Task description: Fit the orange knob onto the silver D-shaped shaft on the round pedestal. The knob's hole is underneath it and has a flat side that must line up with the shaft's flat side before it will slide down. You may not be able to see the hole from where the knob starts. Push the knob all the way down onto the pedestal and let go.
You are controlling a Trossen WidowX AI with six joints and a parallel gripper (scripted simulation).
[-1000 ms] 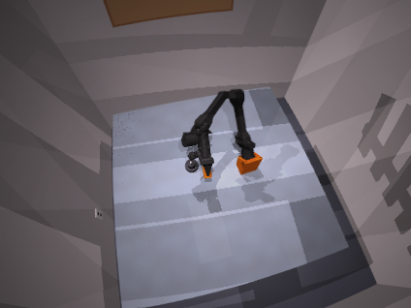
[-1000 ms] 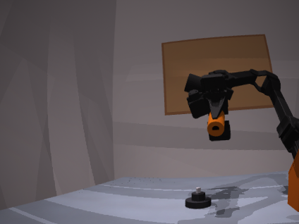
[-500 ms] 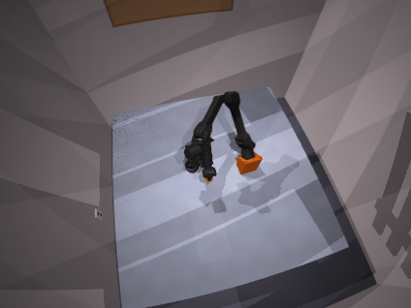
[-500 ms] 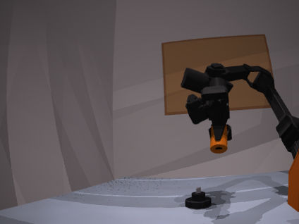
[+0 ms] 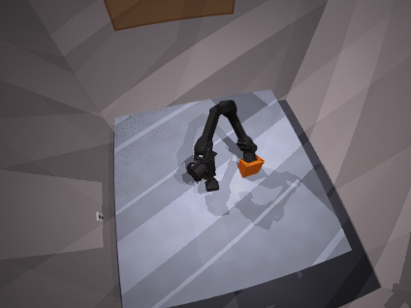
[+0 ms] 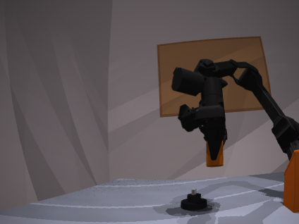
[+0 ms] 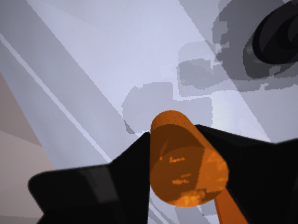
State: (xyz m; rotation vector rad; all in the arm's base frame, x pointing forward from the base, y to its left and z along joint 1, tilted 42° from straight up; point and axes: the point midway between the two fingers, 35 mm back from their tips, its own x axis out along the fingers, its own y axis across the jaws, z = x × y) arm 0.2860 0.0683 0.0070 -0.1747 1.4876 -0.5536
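Observation:
My gripper (image 6: 214,155) (image 7: 171,132) points down and is shut on the orange knob (image 6: 214,163) (image 7: 190,172). The knob hangs nearly upright; its underside faces down and its hole is hidden. The silver shaft (image 6: 194,191) stands up from the black round pedestal (image 6: 193,203) (image 7: 275,47). In the exterior view the knob is well above the shaft and to its right, with a wide gap between. In the wrist view the pedestal is at the upper right, cut by the frame edge. In the top view the arm hides the pedestal. The shaft's flat side cannot be made out.
The orange arm base (image 5: 250,167) (image 6: 292,190) stands on the pale table (image 5: 194,261) (image 6: 141,195), to the right of the pedestal. An orange-brown board (image 5: 174,12) is behind the arm. Arm shadows lie across the table around the pedestal.

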